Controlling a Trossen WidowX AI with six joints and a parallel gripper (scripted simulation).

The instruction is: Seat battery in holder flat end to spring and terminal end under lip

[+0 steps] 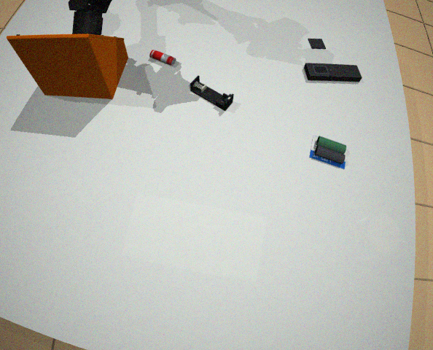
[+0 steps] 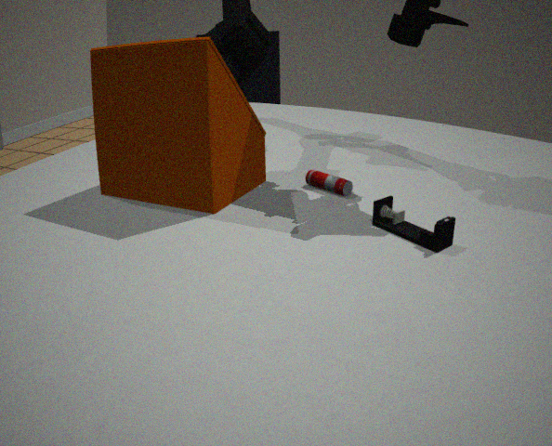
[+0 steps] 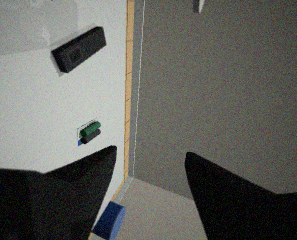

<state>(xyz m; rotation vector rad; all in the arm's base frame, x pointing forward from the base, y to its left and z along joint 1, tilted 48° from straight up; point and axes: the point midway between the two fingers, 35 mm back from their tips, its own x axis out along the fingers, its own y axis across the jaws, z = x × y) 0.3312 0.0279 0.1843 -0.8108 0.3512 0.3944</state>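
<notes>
A red battery with a pale band (image 1: 162,57) (image 2: 328,182) lies on its side on the table. The black holder (image 1: 211,94) (image 2: 413,232) lies to its right in the top and exterior views, empty. Its pale spring (image 1: 200,85) (image 2: 387,212) is at the end nearer the battery, and the lip (image 1: 228,98) (image 2: 445,224) is at the far end. My gripper (image 3: 151,155) is open, with nothing between its fingers. In the exterior view part of it shows high above the table, well away from the battery. It is out of view in the top view.
A tall orange block (image 1: 65,68) (image 2: 156,124) stands left of the battery. A long black box (image 1: 332,72) (image 3: 79,49), a small dark square (image 1: 316,43) and a blue-based pair of green and dark cylinders (image 1: 328,150) (image 3: 90,131) are at the right in the top view.
</notes>
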